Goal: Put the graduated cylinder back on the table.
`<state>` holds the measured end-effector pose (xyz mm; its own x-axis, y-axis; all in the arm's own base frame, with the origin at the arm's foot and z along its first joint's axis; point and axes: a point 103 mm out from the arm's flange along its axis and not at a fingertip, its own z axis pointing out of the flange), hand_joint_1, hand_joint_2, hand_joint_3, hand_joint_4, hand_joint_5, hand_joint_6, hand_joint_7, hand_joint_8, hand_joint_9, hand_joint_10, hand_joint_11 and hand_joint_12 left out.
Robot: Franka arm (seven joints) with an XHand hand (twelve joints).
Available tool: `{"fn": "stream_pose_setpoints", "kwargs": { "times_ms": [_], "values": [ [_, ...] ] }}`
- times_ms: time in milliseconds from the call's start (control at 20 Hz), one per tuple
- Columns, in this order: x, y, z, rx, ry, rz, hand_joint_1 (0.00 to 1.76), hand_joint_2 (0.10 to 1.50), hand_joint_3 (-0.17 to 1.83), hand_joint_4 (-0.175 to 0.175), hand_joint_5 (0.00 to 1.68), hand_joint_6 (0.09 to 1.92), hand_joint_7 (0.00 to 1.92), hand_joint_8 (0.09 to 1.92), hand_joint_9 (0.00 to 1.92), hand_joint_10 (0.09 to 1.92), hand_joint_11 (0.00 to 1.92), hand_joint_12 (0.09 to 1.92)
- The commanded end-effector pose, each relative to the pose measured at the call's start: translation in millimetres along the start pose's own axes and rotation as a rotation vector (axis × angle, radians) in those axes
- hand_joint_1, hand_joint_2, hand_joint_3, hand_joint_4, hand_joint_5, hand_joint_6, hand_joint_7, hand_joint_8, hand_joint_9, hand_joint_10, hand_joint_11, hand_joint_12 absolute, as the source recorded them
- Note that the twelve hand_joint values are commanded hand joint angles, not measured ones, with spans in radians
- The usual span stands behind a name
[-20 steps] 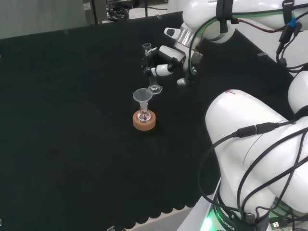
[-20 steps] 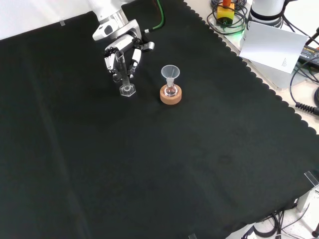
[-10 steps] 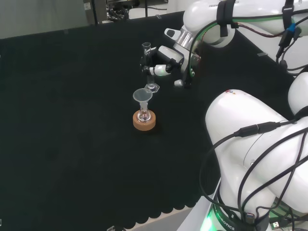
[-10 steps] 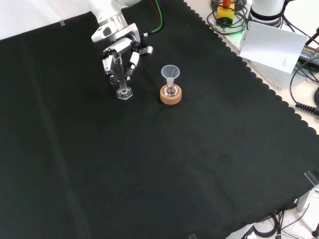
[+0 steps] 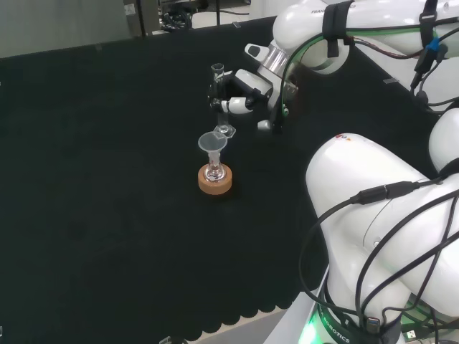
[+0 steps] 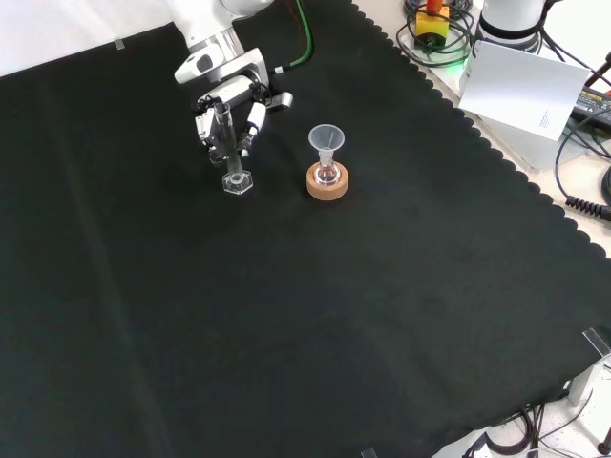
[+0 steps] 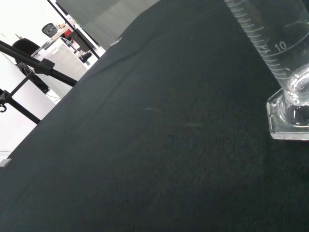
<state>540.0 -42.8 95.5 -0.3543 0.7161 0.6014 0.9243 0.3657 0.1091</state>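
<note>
A clear graduated cylinder (image 6: pixel 227 151) with a hexagonal foot stands upright, left of the flask in the front view. The black and white hand (image 6: pixel 232 103) has its fingers curled round the cylinder's upper part. In the head view the hand (image 5: pixel 242 97) reaches in from the right and holds the cylinder (image 5: pixel 219 93) just behind the funnel. The wrist view brings the cylinder (image 7: pixel 276 53) close, with printed scale marks; its foot (image 7: pixel 288 118) is at the black cloth (image 7: pixel 145 145). Whether the foot rests on the cloth or hangs just above it, I cannot tell.
A small flask with a clear funnel (image 6: pixel 326 141) in its neck sits in a cork ring (image 6: pixel 326 184) right of the cylinder in the front view. The same cork ring (image 5: pixel 216 182) lies nearer than the cylinder in the head view. The arm's white links (image 5: pixel 373 208) stand at the right.
The hand has carried the cylinder a little to the left in the front view, away from the flask. The flask and funnel have not moved.
</note>
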Motion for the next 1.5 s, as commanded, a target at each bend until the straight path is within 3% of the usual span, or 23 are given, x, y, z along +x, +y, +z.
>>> {"fn": "stream_pose_setpoints", "kwargs": {
  "times_ms": [50,950,1350,1500],
  "values": [
    [1,1,3,-0.003,0.004,-0.008,1.11,1.15,0.0,-0.11,0.92,1.11,1.06,0.44,1.33,0.09,1.17,0.81],
    [4,3,15,0.01,-0.026,-0.017,1.11,1.16,0.0,-0.115,0.89,1.14,1.01,0.49,1.32,0.09,1.15,0.84],
    [1,3,18,0.019,0.004,-0.026,1.1,1.18,0.01,-0.11,0.86,1.19,0.96,0.54,1.3,0.09,1.12,0.86],
    [0,2,20,0.039,0.02,-0.038,1.06,1.2,0.0,-0.066,0.83,1.23,0.9,0.58,1.28,0.09,1.07,0.9]
  ]
}}
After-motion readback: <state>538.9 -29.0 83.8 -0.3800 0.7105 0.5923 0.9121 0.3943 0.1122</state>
